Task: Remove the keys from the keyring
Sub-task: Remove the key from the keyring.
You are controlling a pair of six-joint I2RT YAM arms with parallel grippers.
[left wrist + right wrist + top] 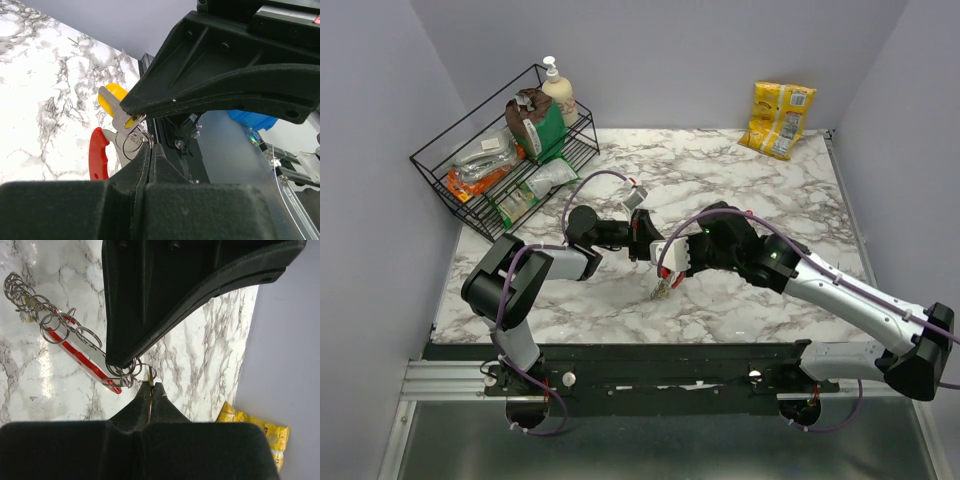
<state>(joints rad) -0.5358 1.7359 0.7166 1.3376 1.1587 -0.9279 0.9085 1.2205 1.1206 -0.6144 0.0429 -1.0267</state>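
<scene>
Both grippers meet above the middle of the marble table, with a small bunch of keys [662,291] hanging below them. My left gripper [150,145] is shut, its tips pinching the thin wire keyring [131,143]. Beside the keyring are a yellow-headed key [113,97], a silvery key blade and a red curved loop [98,155]. My right gripper [152,385] is shut on the thin yellow-edged key, seen edge-on. A chain of small metal rings [35,305] and a red strip [82,359] trail away to its left. From above, the left gripper [645,250] and right gripper [665,268] nearly touch.
A black wire rack [450,160] holding packets and a soap bottle [558,90] stands at the back left. A yellow snack bag [778,118] leans in the back right corner. Grey walls close three sides, and a black rail [670,352] runs along the near edge.
</scene>
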